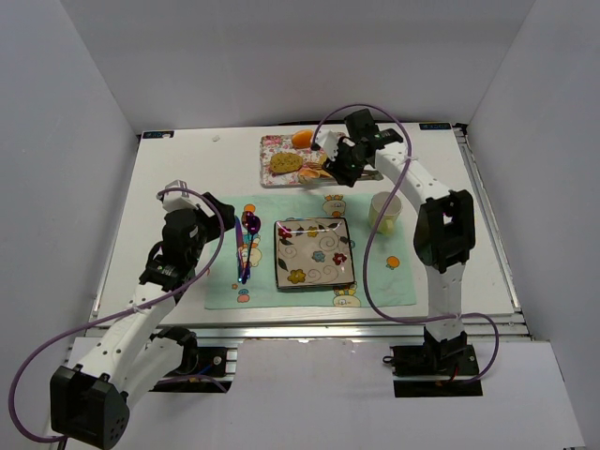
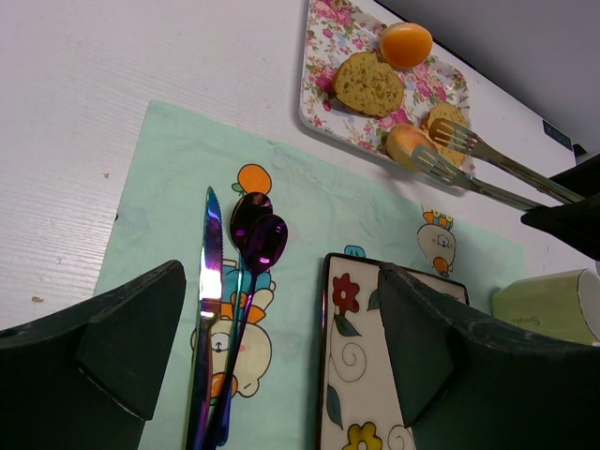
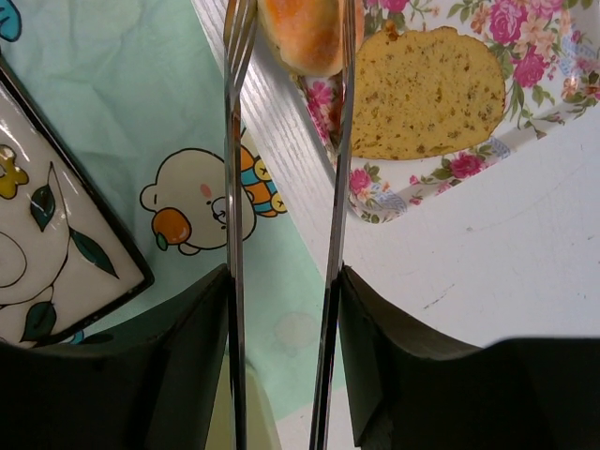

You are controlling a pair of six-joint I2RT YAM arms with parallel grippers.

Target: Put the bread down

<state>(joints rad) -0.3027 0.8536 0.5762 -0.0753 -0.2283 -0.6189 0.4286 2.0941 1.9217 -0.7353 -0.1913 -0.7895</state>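
R gripper [image 3: 281, 314] is clamped on the handle end of metal tongs [image 3: 232, 234]. The tong arms run away from it to the left. The tong tips are closed on the bread [image 3: 305, 33], one tip each side of the bun. The bread sits at the near edge of the floral tray [image 2: 319, 56], right over the rim (can't tell if it's lifted or resting).

Also on the tray: orange fruit [image 2: 406, 43] at the far side, one flat slice [image 2: 368, 84] left of the bun, and another slice [image 2: 445, 117] just behind it.

L gripper [image 2: 281, 323] has jaws wide apart and holds nothing. It hovers over the left part of the green placemat [image 2: 169, 178], w/ knife [image 2: 208, 309] and purple spoons [image 2: 258, 234] lying below.

The flower plate [image 2: 352, 375] is mid-mat, and the pale cup [image 2: 548, 305] is to its right.
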